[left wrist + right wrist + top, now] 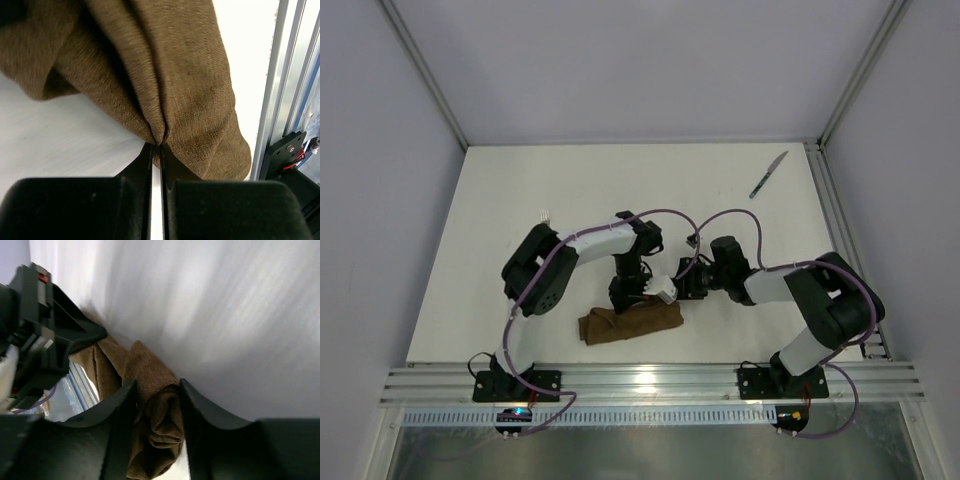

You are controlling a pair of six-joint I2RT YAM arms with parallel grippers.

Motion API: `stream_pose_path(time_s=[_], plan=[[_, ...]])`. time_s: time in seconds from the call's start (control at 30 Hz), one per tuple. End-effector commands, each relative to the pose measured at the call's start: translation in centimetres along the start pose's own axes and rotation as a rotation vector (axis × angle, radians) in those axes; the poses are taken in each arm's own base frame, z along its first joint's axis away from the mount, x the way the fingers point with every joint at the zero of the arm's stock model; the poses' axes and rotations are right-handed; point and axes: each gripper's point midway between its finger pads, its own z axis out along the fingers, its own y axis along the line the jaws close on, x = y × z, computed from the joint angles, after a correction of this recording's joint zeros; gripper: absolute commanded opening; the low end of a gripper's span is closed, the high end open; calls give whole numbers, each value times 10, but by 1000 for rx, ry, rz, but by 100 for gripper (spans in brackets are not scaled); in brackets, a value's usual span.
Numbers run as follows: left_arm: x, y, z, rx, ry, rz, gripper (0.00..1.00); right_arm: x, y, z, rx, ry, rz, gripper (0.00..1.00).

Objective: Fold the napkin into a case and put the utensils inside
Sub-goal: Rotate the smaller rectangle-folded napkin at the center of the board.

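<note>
The dark brown napkin lies bunched into a narrow oblong near the table's front edge. My left gripper reaches down onto its upper edge. In the left wrist view the left gripper is shut on a pinched fold of the napkin. My right gripper is at the napkin's right end. In the right wrist view the right gripper is closing around the rolled end of the napkin, which fills the gap. The knife lies at the far right. Pale fork tines show behind my left arm.
An aluminium rail runs along the table's front edge, just below the napkin; it also shows in the left wrist view. A rail borders the right side. The left arm's body is close to my right gripper.
</note>
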Motion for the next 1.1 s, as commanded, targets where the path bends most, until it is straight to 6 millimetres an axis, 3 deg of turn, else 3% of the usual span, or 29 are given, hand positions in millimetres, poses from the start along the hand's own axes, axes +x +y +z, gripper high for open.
stream_pose_path(time_s=[0.0, 0.07, 0.1, 0.23, 0.5, 0.83, 0.9, 0.97, 1.0, 1.07], plan=[[-10, 3, -13, -62, -83, -27, 0, 16, -11, -6, 59, -10, 38, 41], [-13, 5, -18, -74, -115, -49, 0, 23, -9, -7, 53, -16, 63, 32], [-15, 5, -20, -80, -123, -50, 0, 24, -8, -8, 51, -19, 64, 21], [-19, 9, -25, -117, -147, -47, 0, 24, -11, -7, 76, -60, 86, 4], [-17, 12, -28, -128, -183, -74, 0, 32, -29, -26, 194, -151, 145, 4], [-8, 17, -23, -118, -143, -112, 0, 23, -18, -40, 208, -176, 59, 4], [-8, 18, -21, -124, -148, -122, 0, 15, -6, -45, 180, -188, 11, 21], [-11, 20, -21, -135, -167, -123, 0, 18, -8, -51, 220, -155, -26, 34], [-12, 20, -22, -138, -169, -121, 0, 2, 3, -59, 222, -196, -70, 43], [-14, 23, -24, -153, -177, -116, 0, 4, -5, -73, 308, -190, -105, 49]])
